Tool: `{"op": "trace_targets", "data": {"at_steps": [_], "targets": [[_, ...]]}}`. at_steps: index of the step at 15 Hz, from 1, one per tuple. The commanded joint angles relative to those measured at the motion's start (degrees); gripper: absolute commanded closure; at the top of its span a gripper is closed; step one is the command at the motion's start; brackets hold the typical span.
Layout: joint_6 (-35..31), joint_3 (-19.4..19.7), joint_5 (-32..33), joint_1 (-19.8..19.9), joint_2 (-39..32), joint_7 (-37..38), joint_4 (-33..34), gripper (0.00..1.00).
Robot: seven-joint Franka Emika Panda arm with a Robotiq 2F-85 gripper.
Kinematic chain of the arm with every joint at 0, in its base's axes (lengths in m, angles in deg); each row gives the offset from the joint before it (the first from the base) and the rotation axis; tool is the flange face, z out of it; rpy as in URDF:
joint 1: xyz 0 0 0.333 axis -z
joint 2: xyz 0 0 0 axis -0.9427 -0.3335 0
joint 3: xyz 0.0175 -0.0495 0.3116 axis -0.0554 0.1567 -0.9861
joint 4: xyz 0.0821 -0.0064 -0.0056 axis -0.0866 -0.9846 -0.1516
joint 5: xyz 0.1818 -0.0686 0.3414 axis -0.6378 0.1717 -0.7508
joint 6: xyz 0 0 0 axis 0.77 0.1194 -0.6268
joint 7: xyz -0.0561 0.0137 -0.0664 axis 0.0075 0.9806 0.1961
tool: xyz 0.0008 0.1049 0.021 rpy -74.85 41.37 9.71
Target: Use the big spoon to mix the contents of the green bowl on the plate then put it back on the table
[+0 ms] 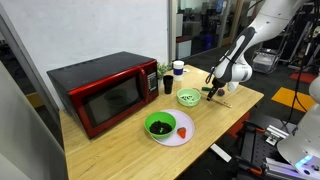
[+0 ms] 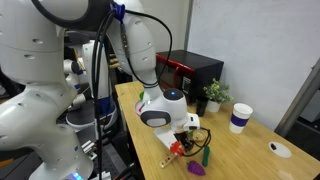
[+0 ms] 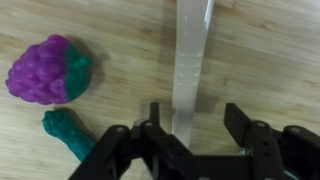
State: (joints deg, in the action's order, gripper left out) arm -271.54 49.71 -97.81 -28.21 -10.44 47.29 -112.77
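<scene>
The big spoon (image 3: 190, 60) lies flat on the wooden table (image 3: 270, 50) beside a purple toy grape bunch (image 3: 45, 70). The gripper (image 3: 195, 114) straddles its pale handle, jaws apart, unclamped. Likely light, stiff, smooth: best pinched squarely across the handle.

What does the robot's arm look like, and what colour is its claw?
The arm is white and chunky, made of smooth rounded segments with dark joints, and a black cable loops along it. The gripper is black, with two flat, blocky fingers on hinged links.
</scene>
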Motion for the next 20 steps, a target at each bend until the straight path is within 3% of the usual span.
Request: {"op": "trace_targets", "data": {"at_steps": [1, 6, 10, 13, 19, 20], "targets": [[-2.03, -0.89, 0.48, 1.48, -0.69, -1.17, -0.39, 0.62], [-2.54, -1.50, 0.56, 2.27, -0.50, -1.30, -0.47, 0.98], [-2.58, -0.95, 0.56, 1.97, -0.05, -1.09, -0.64, 0.94], [-2.02, 1.99, 0.43, -0.67, 2.18, -0.34, -1.11, 0.94], [2.06, 14.94, 2.02, -11.69, 9.82, -0.02, -1.31, 0.94], [3.46, 15.57, 2.51, -12.36, 11.05, -0.05, -0.92, 0.94]]}}
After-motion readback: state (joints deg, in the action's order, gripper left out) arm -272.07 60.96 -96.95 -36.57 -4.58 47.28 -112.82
